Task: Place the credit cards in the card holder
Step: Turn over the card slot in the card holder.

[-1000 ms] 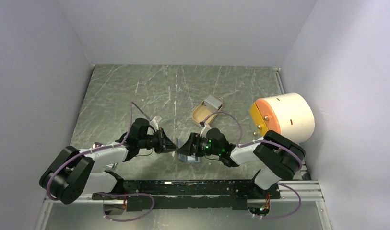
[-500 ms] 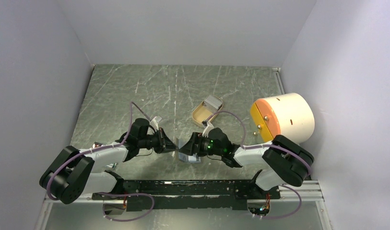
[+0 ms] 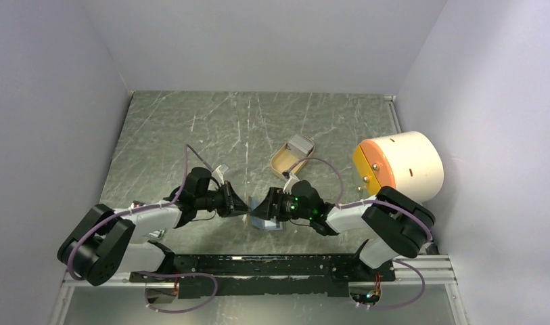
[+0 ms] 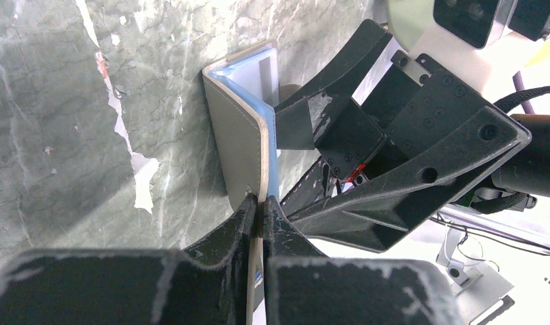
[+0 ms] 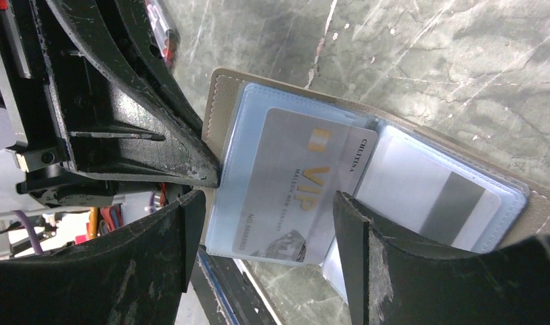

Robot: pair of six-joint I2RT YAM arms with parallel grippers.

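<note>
1. From above, both arms reached in low to the middle of the near worktop [image 3: 191,128], their tips almost meeting. The left pincer [image 3: 244,206] and the right pincer [image 3: 260,206] faced each other. The card holder [image 3: 268,223] was between and just under them. Farther back sat a tan tray [image 3: 291,158], and a cream cylinder [image 3: 402,166] with an orange face lay by the right wall.

2. Through the left wrist camera, the left pincer was clamped tight on the edge of the card holder's olive cover, right by the small snap. It held that cover up on edge. The bluish inside faced the right pincer, and one of that pincer's black fingers lay against the lining.

3. Through the right wrist camera, the card holder was spread open with its clear pockets showing. A VIP credit card [image 5: 292,183] lay at the left pocket; how far in it was, I couldn't tell. A second credit card [image 5: 434,196] with a dark stripe sat inside the right pocket. The right pincer's fingers stood wide apart, straddling the VIP credit card's lower end, and I couldn't tell whether they touched it.
</note>
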